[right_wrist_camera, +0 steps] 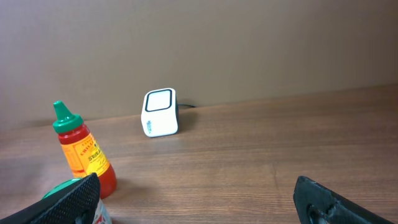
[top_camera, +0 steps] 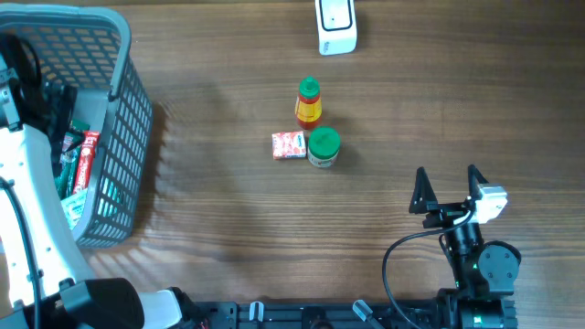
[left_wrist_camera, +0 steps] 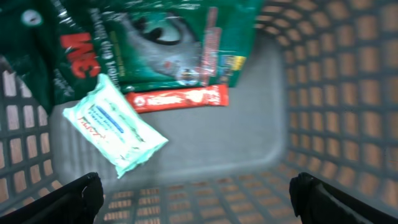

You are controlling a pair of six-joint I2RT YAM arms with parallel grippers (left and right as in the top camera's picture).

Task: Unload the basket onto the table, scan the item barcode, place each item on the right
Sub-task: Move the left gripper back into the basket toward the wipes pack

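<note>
White scanner [top_camera: 335, 26] upright; sauce bottle [top_camera: 309, 102], red box [top_camera: 289, 145], green jar [top_camera: 324, 146] clustered.

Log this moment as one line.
left pincer: open, empty, aimed into basket | right pincer: open, empty, facing scanner | bottle, jar, red box: on table, untouched | scan: not done

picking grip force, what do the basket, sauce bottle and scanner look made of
Basket: likely moulded plastic, matte grey, lattice walls. Sauce bottle: seemingly glossy plastic, slight sheen on the red body, green cap. Scanner: probably hard plastic, smooth white shell.
</note>
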